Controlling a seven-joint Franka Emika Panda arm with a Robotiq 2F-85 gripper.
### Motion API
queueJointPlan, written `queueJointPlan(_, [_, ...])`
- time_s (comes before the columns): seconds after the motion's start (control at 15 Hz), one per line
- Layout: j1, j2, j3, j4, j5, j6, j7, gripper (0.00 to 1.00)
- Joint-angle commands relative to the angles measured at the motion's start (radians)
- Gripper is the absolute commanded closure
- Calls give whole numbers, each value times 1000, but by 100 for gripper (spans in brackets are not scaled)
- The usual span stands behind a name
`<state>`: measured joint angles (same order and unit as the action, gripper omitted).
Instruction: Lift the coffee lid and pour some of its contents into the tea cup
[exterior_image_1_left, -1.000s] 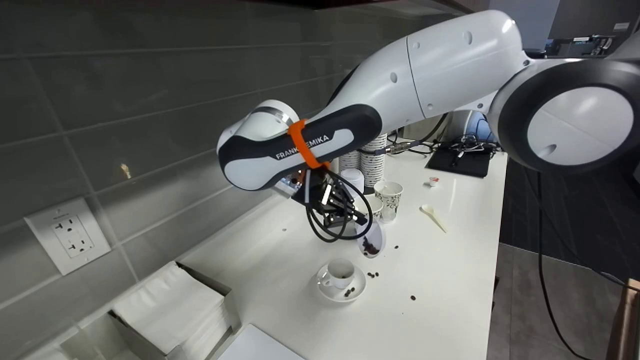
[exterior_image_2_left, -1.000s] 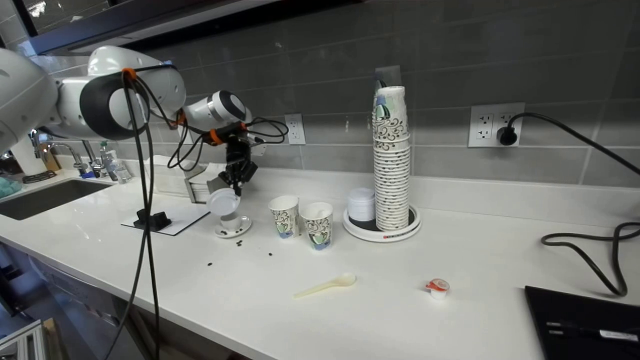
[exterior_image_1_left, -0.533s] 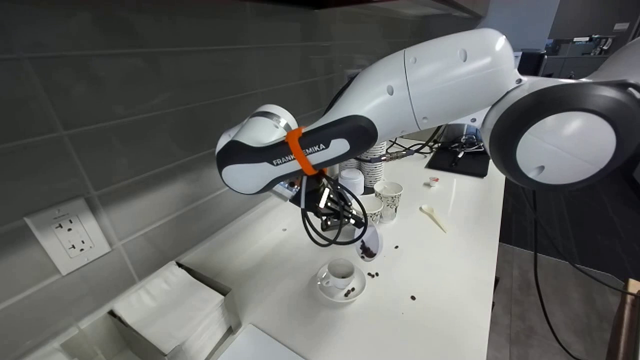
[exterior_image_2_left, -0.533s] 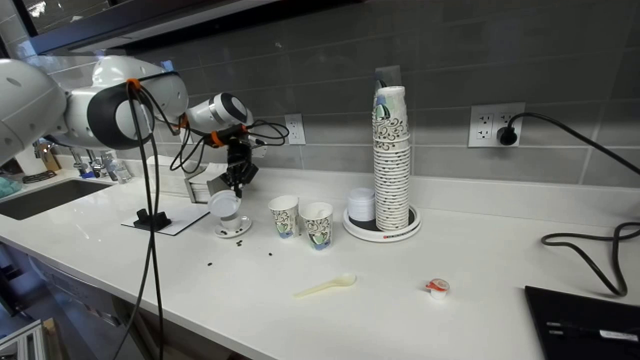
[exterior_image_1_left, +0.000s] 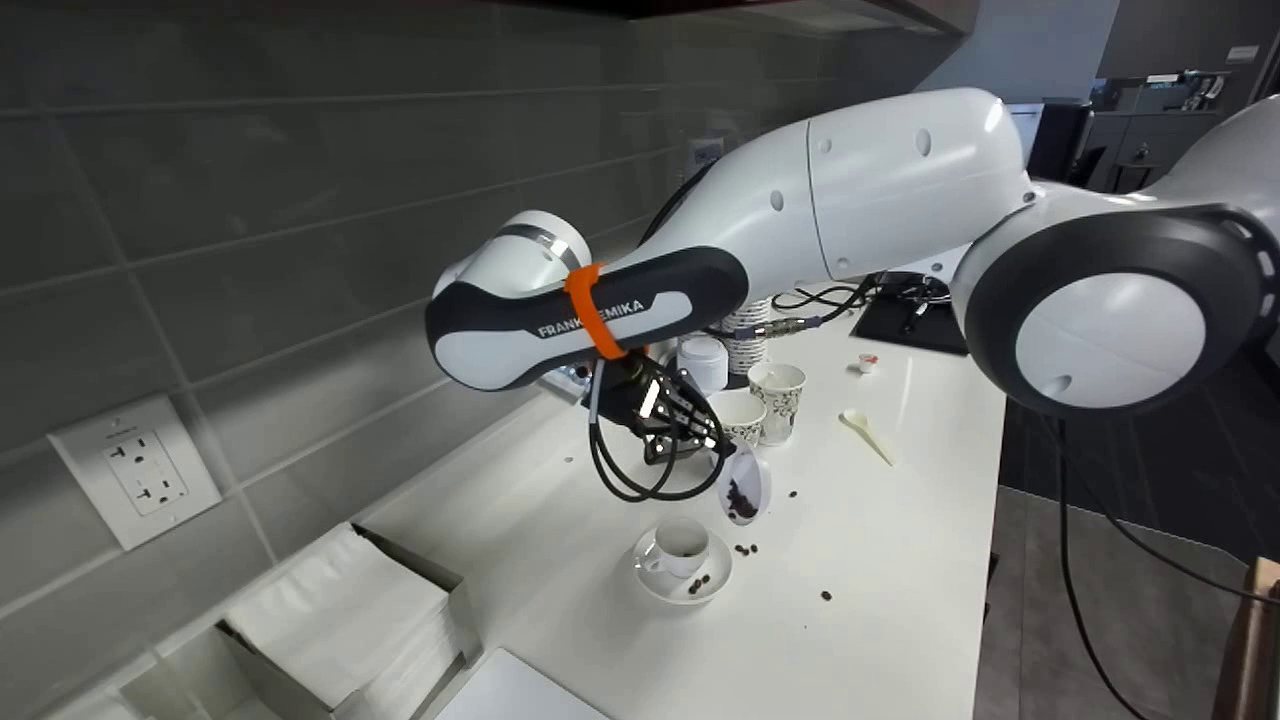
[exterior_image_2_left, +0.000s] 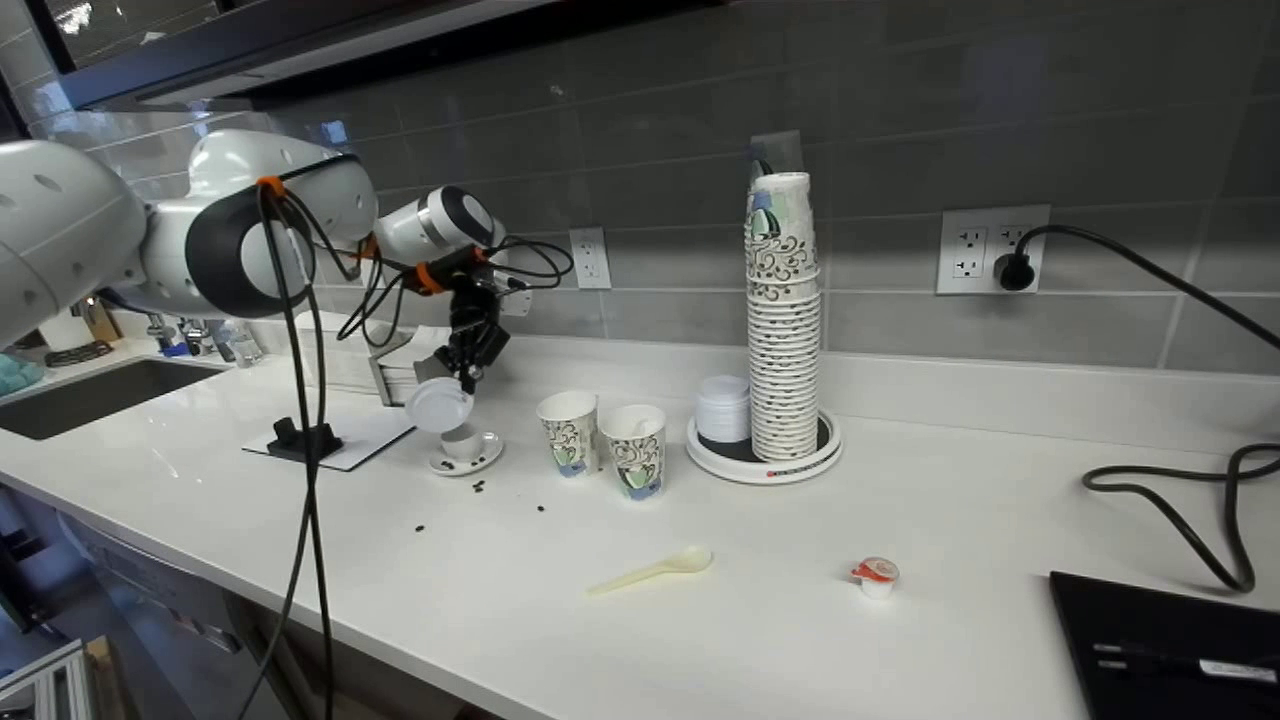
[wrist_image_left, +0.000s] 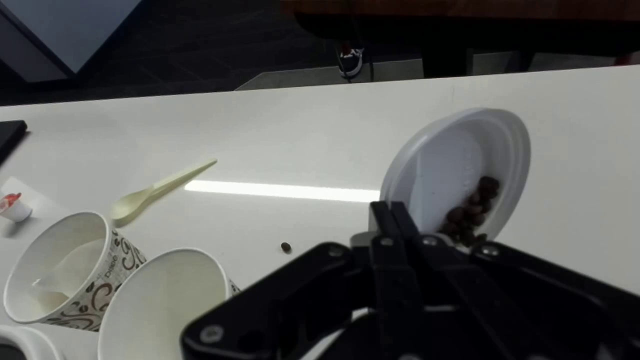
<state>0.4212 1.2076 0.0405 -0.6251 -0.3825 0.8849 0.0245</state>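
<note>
The coffee lid (exterior_image_1_left: 746, 470) is a shallow white cap, tilted, with dark beans gathered at its lower edge. It also shows in an exterior view (exterior_image_2_left: 440, 404) and in the wrist view (wrist_image_left: 445, 165). My gripper (wrist_image_left: 389, 206) is shut on the lid's rim and holds it above the counter. The white tea cup (exterior_image_1_left: 680, 550) stands upright on its saucer (exterior_image_1_left: 652, 588), with a few beans inside and a few on the saucer. The lid is above and beside the cup; in an exterior view it overlaps the cup (exterior_image_2_left: 462, 444). The cup is not visible in the wrist view.
Two patterned paper cups (exterior_image_2_left: 570, 430) (exterior_image_2_left: 635, 455) stand near the tea cup. A tall cup stack (exterior_image_2_left: 785, 340) and a lid stack (exterior_image_2_left: 722, 410) stand on a round tray. Loose beans, a spoon (exterior_image_2_left: 655, 570), a creamer (exterior_image_2_left: 876, 576) and a napkin holder (exterior_image_1_left: 345, 610) are on the counter.
The arm's upper links have sunk. My gripper and the held lid have shifted only slightly. The beans in the lid and the tea cup look the same.
</note>
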Motion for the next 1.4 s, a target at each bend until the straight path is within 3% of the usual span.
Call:
queueJointPlan(0.0, [4, 44, -10, 74, 24, -66, 62, 100])
queueJointPlan(0.13, [16, 57, -41, 93, 40, -85, 79, 100])
queueJointPlan(0.2, [18, 21, -59, 14, 55, -41, 102, 100])
queueJointPlan(0.6, [26, 56, -92, 88, 43, -48, 132, 100])
queueJointPlan(0.8, [29, 69, -80, 120, 34, -25, 67, 100])
queueJointPlan(1.33, [-6, 16, -28, 66, 26, 273, -150, 100])
